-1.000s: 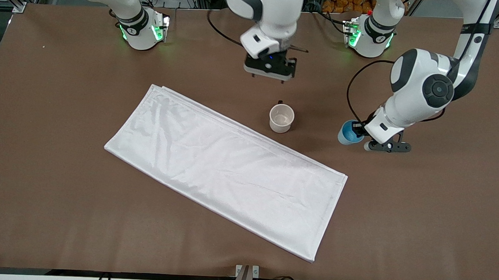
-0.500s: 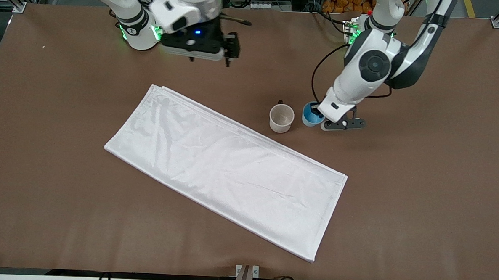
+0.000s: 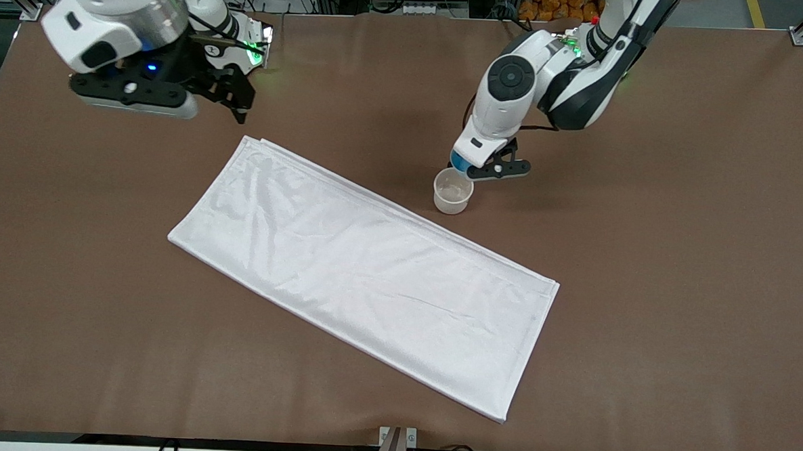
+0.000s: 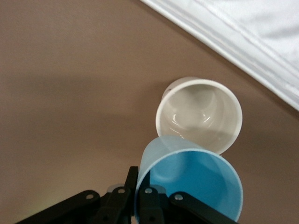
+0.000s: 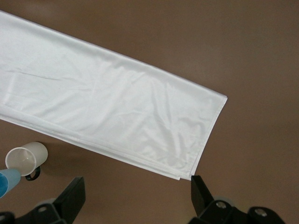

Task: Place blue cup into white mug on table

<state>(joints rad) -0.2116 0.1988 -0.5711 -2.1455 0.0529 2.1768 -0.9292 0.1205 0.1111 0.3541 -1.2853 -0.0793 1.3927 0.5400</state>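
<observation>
My left gripper [image 3: 472, 169] is shut on the rim of the blue cup [image 3: 459, 163] and holds it in the air, just over the white mug's edge. In the left wrist view the blue cup [image 4: 191, 184] overlaps the rim of the white mug [image 4: 201, 114], and my left gripper [image 4: 138, 200] pinches the cup's wall. The white mug [image 3: 452, 192] stands upright on the brown table [image 3: 644, 263], beside the cloth's edge. Its handle is hidden in the front view. My right gripper [image 3: 237, 103] is open and empty, over the table near the right arm's base.
A white rectangular cloth [image 3: 365, 271] lies spread flat across the middle of the table, nearer to the front camera than the mug. It also shows in the right wrist view [image 5: 107, 112]. Both arm bases stand along the table's top edge.
My left gripper has carried the blue cup toward the right arm's end, from well beside the mug to just over its edge. My right gripper has swung away toward its own base.
</observation>
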